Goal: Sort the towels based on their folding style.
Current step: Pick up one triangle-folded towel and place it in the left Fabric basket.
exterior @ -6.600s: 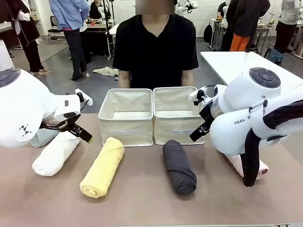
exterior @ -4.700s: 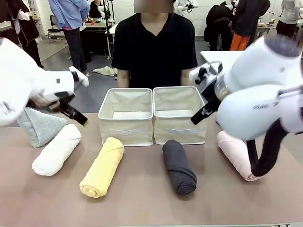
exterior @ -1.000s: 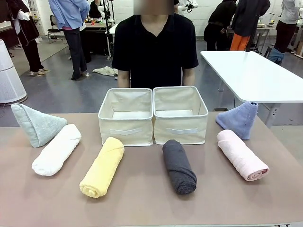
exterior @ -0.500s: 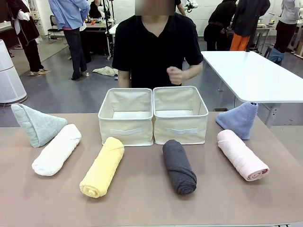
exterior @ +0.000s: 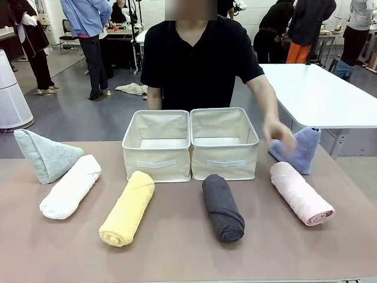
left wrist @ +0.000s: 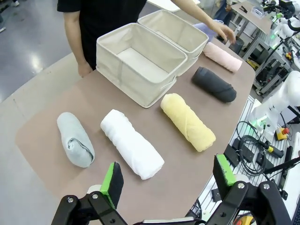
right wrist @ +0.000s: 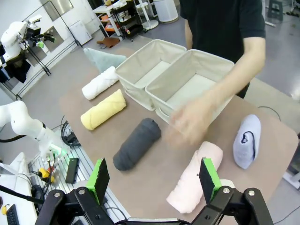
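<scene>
Both jaws gape wide and empty, with all six towels [exterior: 128, 207] lying unsorted outside two empty bins [exterior: 156, 169].

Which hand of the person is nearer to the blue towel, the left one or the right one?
The person's left hand. It is close beside the blue towel; whether it touches is blurred. The right hand is behind a cream bin, far from it.

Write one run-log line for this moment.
left gripper: open | right gripper: open | person's hand: by blue cone towel | bins: nothing inside
</scene>
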Robot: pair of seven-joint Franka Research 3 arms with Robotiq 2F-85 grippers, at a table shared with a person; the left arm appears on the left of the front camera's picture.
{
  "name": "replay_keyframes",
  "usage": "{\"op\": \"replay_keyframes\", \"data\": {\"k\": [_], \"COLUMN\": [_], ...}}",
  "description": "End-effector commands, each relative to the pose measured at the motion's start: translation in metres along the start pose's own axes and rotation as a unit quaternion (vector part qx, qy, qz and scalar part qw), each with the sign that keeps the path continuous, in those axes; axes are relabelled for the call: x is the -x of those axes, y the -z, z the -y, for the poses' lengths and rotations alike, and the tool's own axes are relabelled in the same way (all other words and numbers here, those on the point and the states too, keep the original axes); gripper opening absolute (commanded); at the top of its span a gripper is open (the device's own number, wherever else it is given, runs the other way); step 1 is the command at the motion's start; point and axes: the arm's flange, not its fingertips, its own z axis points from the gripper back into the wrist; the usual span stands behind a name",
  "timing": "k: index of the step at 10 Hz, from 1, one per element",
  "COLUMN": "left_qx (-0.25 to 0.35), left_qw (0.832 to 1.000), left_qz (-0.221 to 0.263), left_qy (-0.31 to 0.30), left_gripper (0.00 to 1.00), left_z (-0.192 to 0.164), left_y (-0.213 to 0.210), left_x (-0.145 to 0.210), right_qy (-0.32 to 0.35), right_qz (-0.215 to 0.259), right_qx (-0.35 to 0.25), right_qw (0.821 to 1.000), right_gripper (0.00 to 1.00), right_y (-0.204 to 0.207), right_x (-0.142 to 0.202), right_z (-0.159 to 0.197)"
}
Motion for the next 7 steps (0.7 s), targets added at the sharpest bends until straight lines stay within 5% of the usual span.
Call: {"op": "replay_keyframes", "data": {"k": [1, 7], "left_qx": [0.006, 0.000], "left_qw": [1.000, 1.000], "left_qz": [0.005, 0.000], "left_qy": [0.009, 0.000], "left_gripper": [1.00, 1.00], "left_z": [-0.0005, -0.0001], "left_y": [-0.0006, 0.0001], "left_x": [-0.0003, 0.0001], "right_qy": [-0.003, -0.003], "right_qz": [0.005, 0.005], "right_qx": [-0.010, -0.010], "right_qw": [1.000, 1.000], "right_gripper": [1.00, 1.00], "right_y": [0.0015, 0.0015], "right_x": [-0.0003, -0.0003], "right_z": [0.0018, 0.0018]}}
